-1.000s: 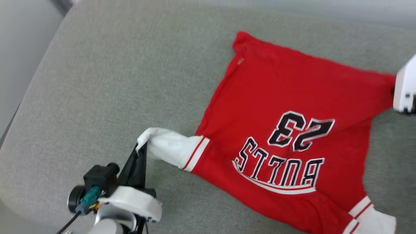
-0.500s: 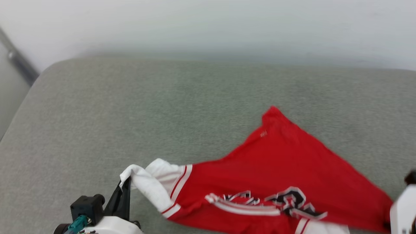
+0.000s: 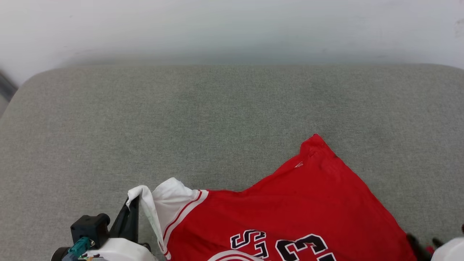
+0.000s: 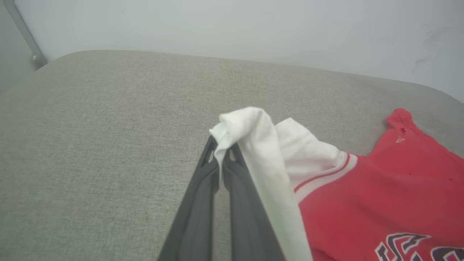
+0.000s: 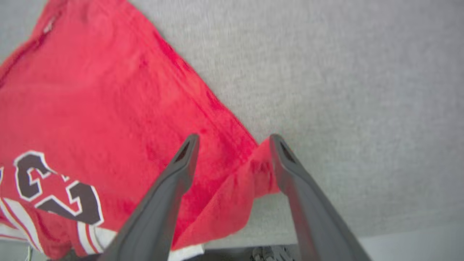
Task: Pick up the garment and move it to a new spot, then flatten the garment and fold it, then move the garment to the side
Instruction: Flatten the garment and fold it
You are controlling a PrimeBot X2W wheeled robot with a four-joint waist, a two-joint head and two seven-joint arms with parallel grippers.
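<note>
A: What was seen toward the near left of the cushion (image 3: 181,119)?

B: The left gripper (image 3: 132,203) was seen there, its fingers pressed together on the cuff of the white sleeve (image 3: 170,194). The cuff was held raised off the cushion, and loose cloth was draped down beside one finger.

A: And the jersey (image 3: 290,203) itself?

B: It was spread over the near right part of the cushion, red side up. Black, white-edged numerals were cut off at the bottom edge of the head view. One red corner was pointed toward the cushion's far side, and a small white mark was noted just below it. A pale wall (image 3: 232,29) was seen behind the cushion.

A: How was the right gripper (image 5: 232,139) found?

B: It was found at the cushion's near right edge, with its fingers spread wide. A red corner of the jersey was bunched between them and laid against the inner face of one finger, but nothing was pinched. Whether that corner was lifted off the cushion could not be told.
</note>
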